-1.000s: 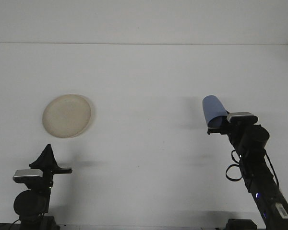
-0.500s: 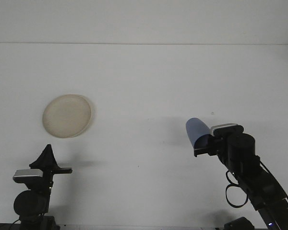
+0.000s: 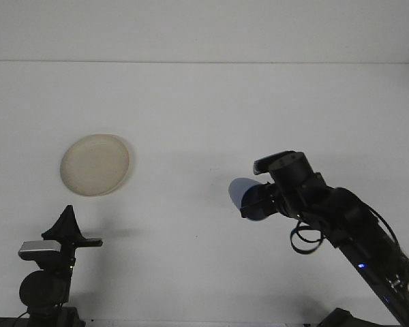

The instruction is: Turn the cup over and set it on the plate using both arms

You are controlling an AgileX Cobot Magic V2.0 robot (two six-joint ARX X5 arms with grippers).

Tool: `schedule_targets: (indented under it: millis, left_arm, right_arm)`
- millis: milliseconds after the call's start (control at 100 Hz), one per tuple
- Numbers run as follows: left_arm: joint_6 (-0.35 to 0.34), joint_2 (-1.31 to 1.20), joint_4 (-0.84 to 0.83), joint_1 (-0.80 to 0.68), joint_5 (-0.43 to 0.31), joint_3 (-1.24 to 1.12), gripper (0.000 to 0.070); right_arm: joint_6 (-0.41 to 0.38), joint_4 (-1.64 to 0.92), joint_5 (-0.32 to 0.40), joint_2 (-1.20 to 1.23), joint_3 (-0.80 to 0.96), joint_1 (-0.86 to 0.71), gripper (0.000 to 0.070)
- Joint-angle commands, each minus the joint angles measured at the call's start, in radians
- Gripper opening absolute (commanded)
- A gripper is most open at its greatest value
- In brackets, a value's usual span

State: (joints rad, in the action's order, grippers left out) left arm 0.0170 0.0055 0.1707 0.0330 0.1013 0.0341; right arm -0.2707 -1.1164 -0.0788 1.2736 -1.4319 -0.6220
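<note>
Cup (image 3: 244, 193), blue, sits clamped in the right gripper (image 3: 255, 203) above the middle of the tabletop (image 3: 204, 109), closer to the near edge than the far one. Half a second ago it hung further right and a little higher; a second ago it was higher still, right of the middle. The right arm (image 3: 341, 225) has swung leftward and rolled, so the cup now lies sideways with one end pointing left, and the arm stretches in from the near right corner.

Left gripper (image 3: 68, 228) waits at the near left corner, unchanged across the frames; I cannot tell whether its fingers are spread or closed. The plate (image 3: 95, 164) lies flat toward the left edge, just beyond that gripper and well apart from the cup.

Bare tabletop runs between cup and plate, and the strip beyond them is free out to the far edge.
</note>
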Motion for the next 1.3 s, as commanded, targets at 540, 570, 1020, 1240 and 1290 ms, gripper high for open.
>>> schedule_targets:
  millis: [540, 570, 1020, 1240, 1290]
  left_arm:
    - [-0.002, -0.001, 0.01, -0.001, -0.002, -0.019, 0.0011]
    - [-0.002, -0.001, 0.01, -0.001, -0.002, -0.019, 0.0011]
    - [-0.001, -0.001, 0.01, -0.001, -0.002, -0.019, 0.0011]
    - [-0.001, -0.001, 0.01, -0.001, -0.002, -0.019, 0.0011]
    - [-0.002, -0.001, 0.01, -0.001, -0.002, -0.019, 0.0011]
  right_arm:
    - [0.145, -0.246, 0.065, 0.474, -0.277, -0.19, 0.0]
    - [0.146, -0.246, 0.064, 0.489, -0.277, -0.193, 0.0]
    - [0.191, -0.245, 0.106, 0.611, -0.277, -0.204, 0.0]
    - [0.197, -0.246, 0.111, 0.646, -0.277, -0.203, 0.0]
    - [0.198, -0.245, 0.109, 0.651, -0.277, -0.204, 0.0]
